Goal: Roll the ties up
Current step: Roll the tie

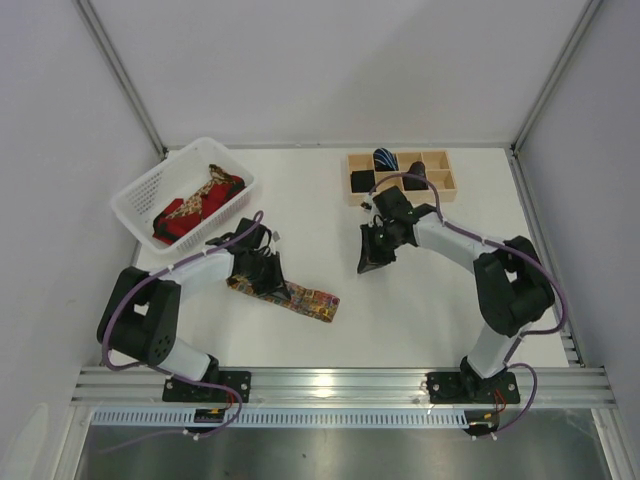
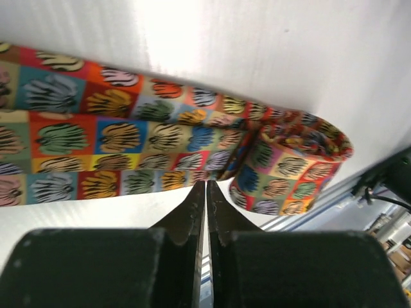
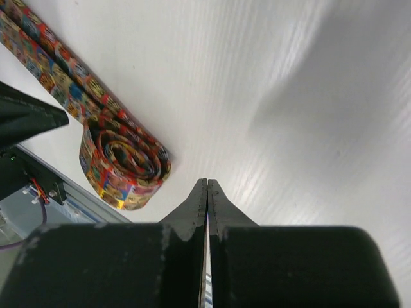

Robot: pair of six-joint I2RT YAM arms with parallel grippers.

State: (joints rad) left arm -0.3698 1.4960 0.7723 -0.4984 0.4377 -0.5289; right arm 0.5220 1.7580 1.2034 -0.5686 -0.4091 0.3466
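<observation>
Pressed shut and empty, left gripper [image 2: 205, 186] and right gripper [image 3: 207, 185] sit near one partly rolled patterned tie [image 2: 128, 141].

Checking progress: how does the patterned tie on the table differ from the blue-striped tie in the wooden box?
The patterned tie is rolled only at one end, the rest flat; the blue-striped tie looks fully rolled. The patterned tie lies on the table; the blue-striped one sits in a wooden box compartment.

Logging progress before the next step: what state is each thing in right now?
Patterned tie: flat on table, one end rolled.
Left gripper: shut, empty.
Right gripper: shut, empty.
Ties in basket: unrolled, heaped.
Blue-striped tie: rolled, in wooden tray.
</observation>
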